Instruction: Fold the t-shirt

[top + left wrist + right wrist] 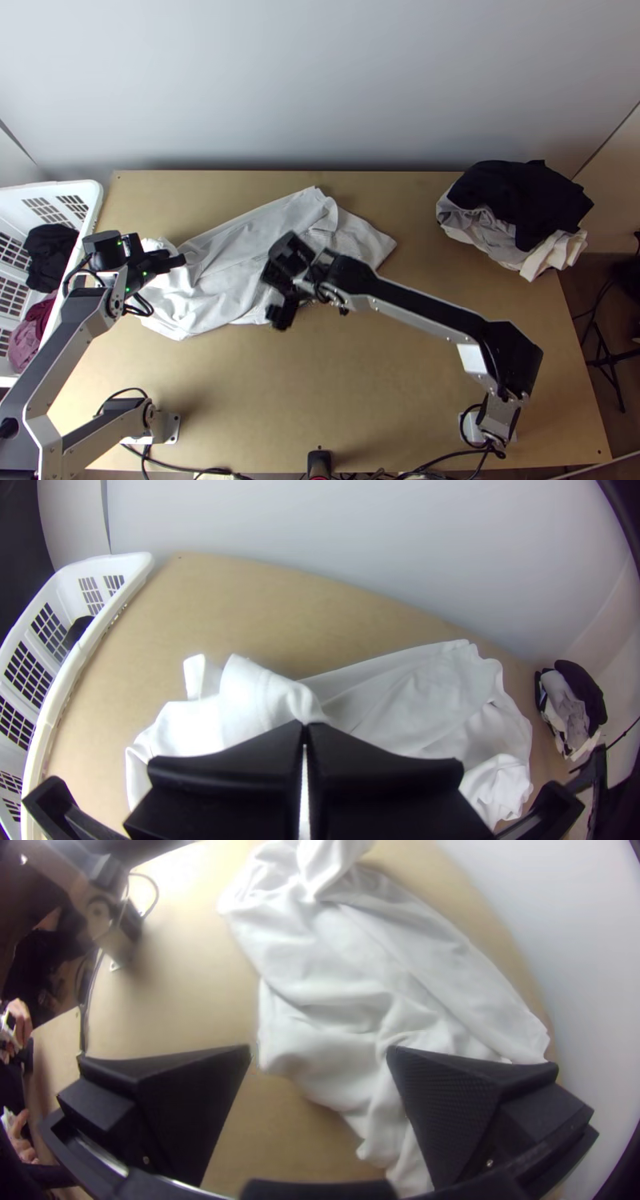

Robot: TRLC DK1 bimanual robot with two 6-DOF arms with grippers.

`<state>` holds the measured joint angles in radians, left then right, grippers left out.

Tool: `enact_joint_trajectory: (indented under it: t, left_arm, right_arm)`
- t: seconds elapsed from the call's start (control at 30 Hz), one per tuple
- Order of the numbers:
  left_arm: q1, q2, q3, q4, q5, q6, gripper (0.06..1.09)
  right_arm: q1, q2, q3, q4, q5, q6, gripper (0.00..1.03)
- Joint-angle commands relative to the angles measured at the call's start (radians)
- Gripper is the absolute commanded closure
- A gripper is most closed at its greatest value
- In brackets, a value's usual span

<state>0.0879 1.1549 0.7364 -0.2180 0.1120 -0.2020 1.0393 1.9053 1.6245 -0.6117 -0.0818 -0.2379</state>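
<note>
Black fingers close on white cloth at the left end of a light wooden table (352, 392), where the left gripper (180, 260) has its wide, flat jaws together at the tips and a gathered bit of the garment between them. The right gripper (276, 286), over the middle of the table, has its jaws spread wide and holds nothing; in the right wrist view one finger (453, 1107) is above the fabric, the other above bare wood.

The garment, a white fabric t-shirt (228, 300), lies across the left and middle of the table, unevenly spread and creased. It is bunched and raised near the left gripper, while a long, smoother panel runs along its far side and slants away to the right. Its right end passes beyond the right gripper.

The silver-and-black right arm (424, 314) spans the table from its base at the lower right. At the left edge stands a white plastic laundry basket (94, 198) with slotted walls, black cloth (50, 254) and dusky-pink cloth (26, 344) inside. At the far right sits a heap of clothes (512, 212), black on top, with grey and cream fabric beneath.
</note>
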Motion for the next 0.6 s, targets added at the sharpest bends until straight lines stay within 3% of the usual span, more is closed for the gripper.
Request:
enact_joint_trajectory:
  t: [0.0, 0.23, 0.37, 0.4, 0.57]
  left_arm:
    - [0.009, 0.017, 0.004, 0.006, 0.000, 0.009, 1.05]
    - [0.021, 0.025, 0.014, 0.006, 0.000, 0.021, 1.05]
    - [0.035, 0.031, 0.032, 0.005, 0.003, 0.032, 1.05]
    - [0.039, 0.032, 0.037, 0.005, 0.008, 0.033, 1.05]
    - [0.053, 0.037, 0.066, -0.009, 0.018, 0.038, 1.05]
  right_arm:
    - [0.090, 0.020, -0.071, -0.030, -0.019, -0.038, 0.08]
    - [0.090, 0.141, -0.055, 0.038, -0.013, -0.046, 0.08]
    - [0.088, 0.186, -0.052, 0.069, 0.045, -0.046, 0.10]
    - [0.087, 0.195, -0.051, 0.072, 0.053, -0.046, 0.19]
    - [0.061, 0.199, -0.049, 0.138, 0.108, -0.041, 0.99]
